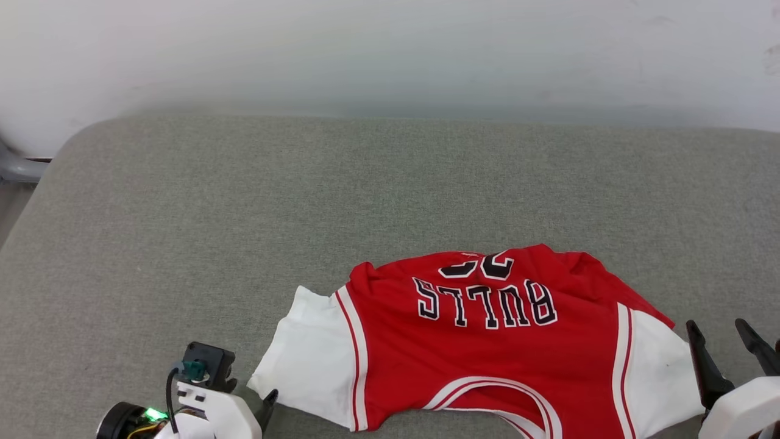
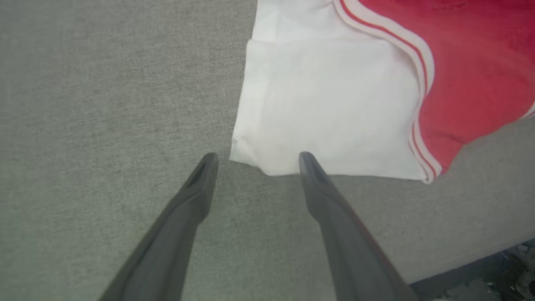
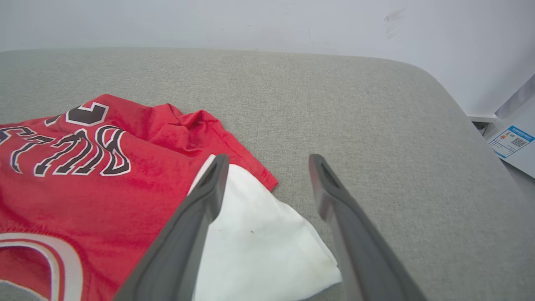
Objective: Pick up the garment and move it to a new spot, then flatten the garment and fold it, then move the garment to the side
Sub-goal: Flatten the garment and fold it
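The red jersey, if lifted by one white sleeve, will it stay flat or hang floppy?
Probably floppy: the jersey lies bunched along its far edge. It looks thin, so likely light. Pushed on the coarse grey cushion, it may wrinkle rather than slide.

A grey woven cushion (image 3: 376,125) spreads beneath and ahead of the right gripper (image 3: 268,159), its far corner rounded. Beyond that edge, farther ahead, rises a plain white wall (image 3: 250,21) with a dark smudge (image 3: 391,16) up to the right. Far to the gripper's right, off the cushion, lies a white sheet (image 3: 512,144) with a blue strip and what may be a QR code. Behind and right of the left gripper (image 2: 258,155), dark floor (image 2: 480,274) shows past the cushion's edge.
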`<state>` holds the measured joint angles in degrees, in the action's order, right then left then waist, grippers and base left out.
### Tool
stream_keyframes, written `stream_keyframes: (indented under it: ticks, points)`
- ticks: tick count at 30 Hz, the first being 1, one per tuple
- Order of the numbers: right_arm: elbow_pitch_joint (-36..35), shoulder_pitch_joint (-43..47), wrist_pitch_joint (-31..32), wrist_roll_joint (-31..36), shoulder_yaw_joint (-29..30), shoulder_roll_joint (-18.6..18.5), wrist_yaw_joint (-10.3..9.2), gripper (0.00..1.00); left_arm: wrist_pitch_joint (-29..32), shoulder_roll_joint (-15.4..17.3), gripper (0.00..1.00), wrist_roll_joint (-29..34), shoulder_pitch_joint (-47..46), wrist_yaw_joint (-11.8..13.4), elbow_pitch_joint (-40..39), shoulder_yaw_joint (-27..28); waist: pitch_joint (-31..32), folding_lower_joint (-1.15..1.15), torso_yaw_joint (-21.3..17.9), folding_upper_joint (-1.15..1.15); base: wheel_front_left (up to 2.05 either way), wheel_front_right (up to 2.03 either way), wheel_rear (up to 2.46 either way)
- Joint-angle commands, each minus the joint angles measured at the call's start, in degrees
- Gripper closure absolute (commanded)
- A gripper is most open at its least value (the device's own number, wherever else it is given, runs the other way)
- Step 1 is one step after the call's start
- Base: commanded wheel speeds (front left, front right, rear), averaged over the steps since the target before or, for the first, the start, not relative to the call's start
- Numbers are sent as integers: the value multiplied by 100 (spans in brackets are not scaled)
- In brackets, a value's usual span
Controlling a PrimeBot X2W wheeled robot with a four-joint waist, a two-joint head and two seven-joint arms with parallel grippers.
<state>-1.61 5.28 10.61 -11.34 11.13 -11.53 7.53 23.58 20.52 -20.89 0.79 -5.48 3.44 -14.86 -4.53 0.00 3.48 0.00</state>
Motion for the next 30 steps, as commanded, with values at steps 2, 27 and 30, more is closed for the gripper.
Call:
stream_keyframes:
  ticks: [2, 27, 30]
  points:
    - [-113, -66, -9, 69, -51, 73, -8, 0, 391, 98, 0, -42, 9, 139, -135, 66, -146, 0, -143, 0, 0, 0, 0]
    - [-14, -115, 145, 211, -173, 38, -8, 0, 1073, -37, 100, -371, -147, 229, 541, -104, -461, 0, -323, 0, 0, 0, 0]
    - [69, 9, 474, 192, -165, -71, -8, 0, 864, -39, 100, -467, -217, 315, 293, 101, -341, 0, -250, 0, 0, 0, 0]
